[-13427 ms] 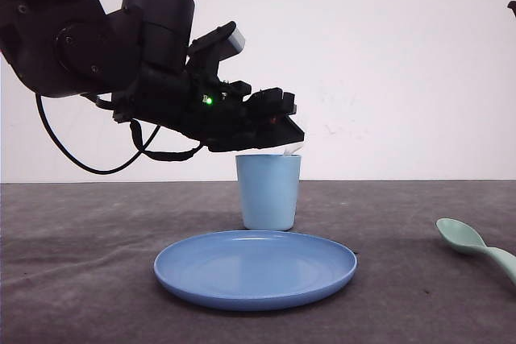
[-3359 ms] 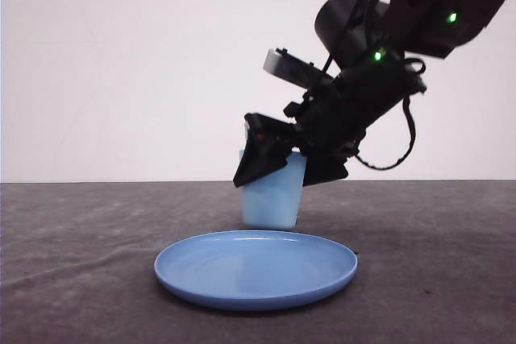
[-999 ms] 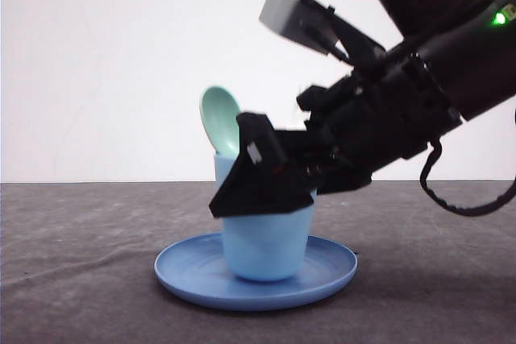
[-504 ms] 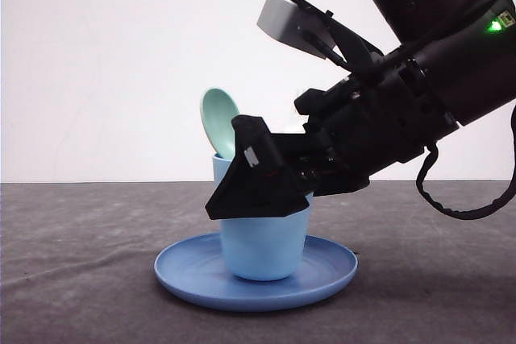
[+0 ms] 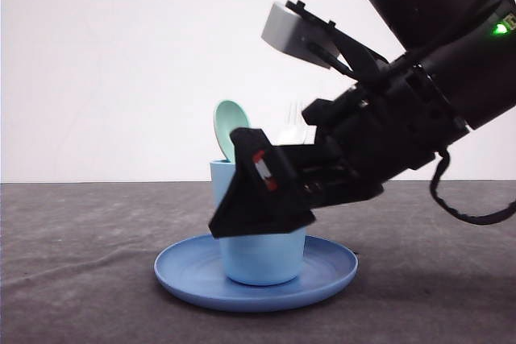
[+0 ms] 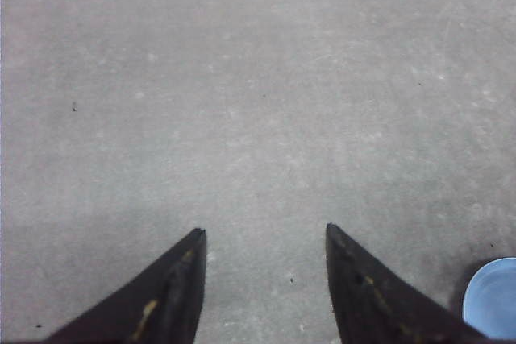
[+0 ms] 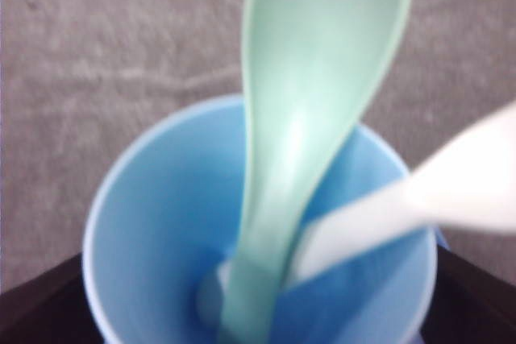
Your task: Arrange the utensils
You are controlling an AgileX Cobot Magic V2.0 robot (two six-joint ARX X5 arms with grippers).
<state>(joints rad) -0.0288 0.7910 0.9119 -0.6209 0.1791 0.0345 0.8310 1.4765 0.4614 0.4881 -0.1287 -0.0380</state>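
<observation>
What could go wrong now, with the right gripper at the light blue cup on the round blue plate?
The right gripper sits at the rim of the light blue plastic cup, which stands on the round blue plate. A crooked retreat could tip it. The pale mint-green plastic spoon and white plastic fork lean inside with their heads above the rim, so a fingertip could snag one and flick it out.

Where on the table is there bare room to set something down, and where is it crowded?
Bare grey table lies left of the blue plate, and more under the open left gripper. The middle is crowded: cup on the plate, holding spoon and fork, with the right gripper around it.
</observation>
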